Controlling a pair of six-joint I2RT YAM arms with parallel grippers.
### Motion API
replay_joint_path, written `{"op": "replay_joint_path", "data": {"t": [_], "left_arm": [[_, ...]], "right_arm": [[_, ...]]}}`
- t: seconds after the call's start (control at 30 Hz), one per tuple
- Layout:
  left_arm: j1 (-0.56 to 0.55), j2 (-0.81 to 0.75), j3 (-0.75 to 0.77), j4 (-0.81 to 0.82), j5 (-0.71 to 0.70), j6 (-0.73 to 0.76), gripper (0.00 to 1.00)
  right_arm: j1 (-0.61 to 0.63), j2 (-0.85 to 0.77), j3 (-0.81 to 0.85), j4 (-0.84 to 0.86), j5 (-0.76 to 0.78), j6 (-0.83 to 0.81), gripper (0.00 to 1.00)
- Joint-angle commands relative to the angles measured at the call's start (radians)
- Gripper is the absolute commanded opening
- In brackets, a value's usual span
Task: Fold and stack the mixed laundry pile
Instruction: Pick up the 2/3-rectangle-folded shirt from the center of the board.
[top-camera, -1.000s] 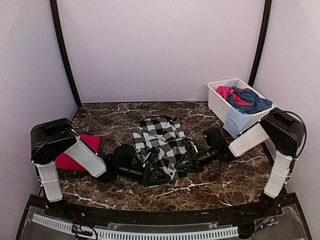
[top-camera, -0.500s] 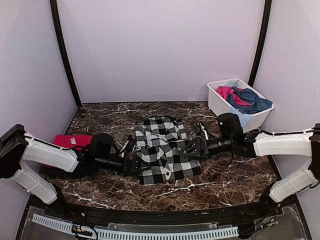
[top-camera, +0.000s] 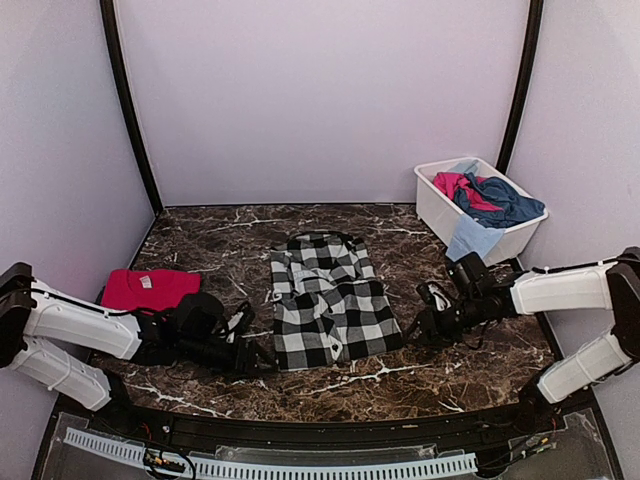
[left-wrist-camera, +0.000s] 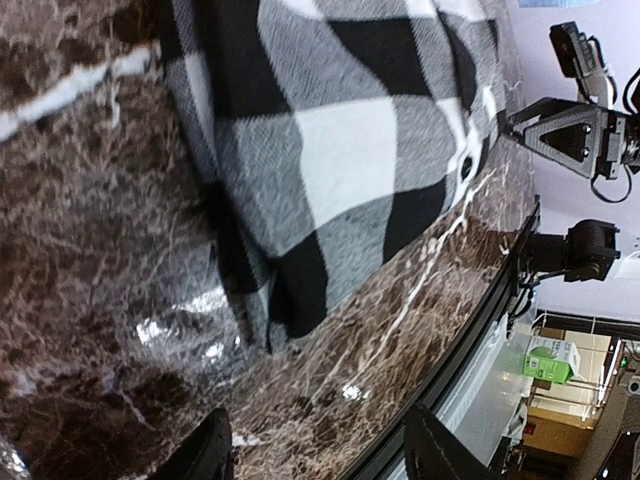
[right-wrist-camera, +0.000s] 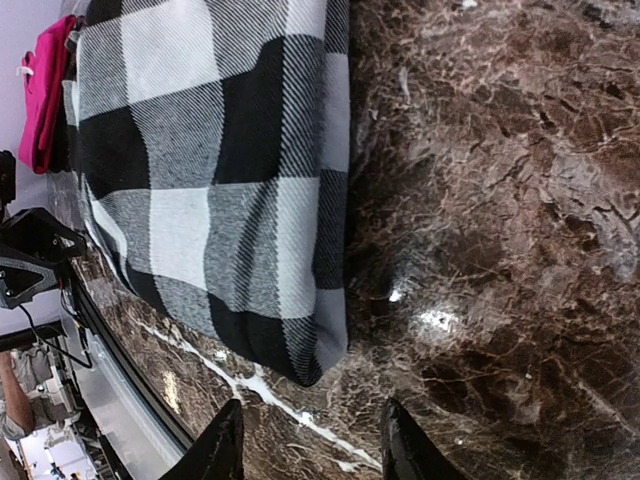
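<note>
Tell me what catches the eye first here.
A black-and-white checked garment lies flat in the middle, with the left hand and right hand low on either side of it, both open and empty. A folded red tee sits at left; a white tub of pink and blue clothes stands far right.
</note>
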Motion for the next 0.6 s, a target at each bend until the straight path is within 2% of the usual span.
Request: {"op": "replay_joint_path", "data": {"t": [0.0,0.33,0.5,0.57], "left_arm": [[-0.044,0.05,-0.031,0.043,-0.028,-0.044,0.56],[-0.054,0.267,-0.037,0.277,0.004,-0.094,0.45],[-0.055,0.32,-0.027,0.333,0.02,-0.101,0.36],[-0.055,0.32,-0.031,0.337,0.017,-0.107,0.3]], "right_arm": [[-0.009,0.066,-0.03,0.076,-0.018,-0.039,0.42],[-0.009,0.201,-0.017,0.238,-0.132,-0.018,0.37],[-0.008,0.241,-0.034,0.321,-0.191,0.011,0.27],[-0.007,0.232,-0.039,0.323,-0.197,0.014,0.18]]}}
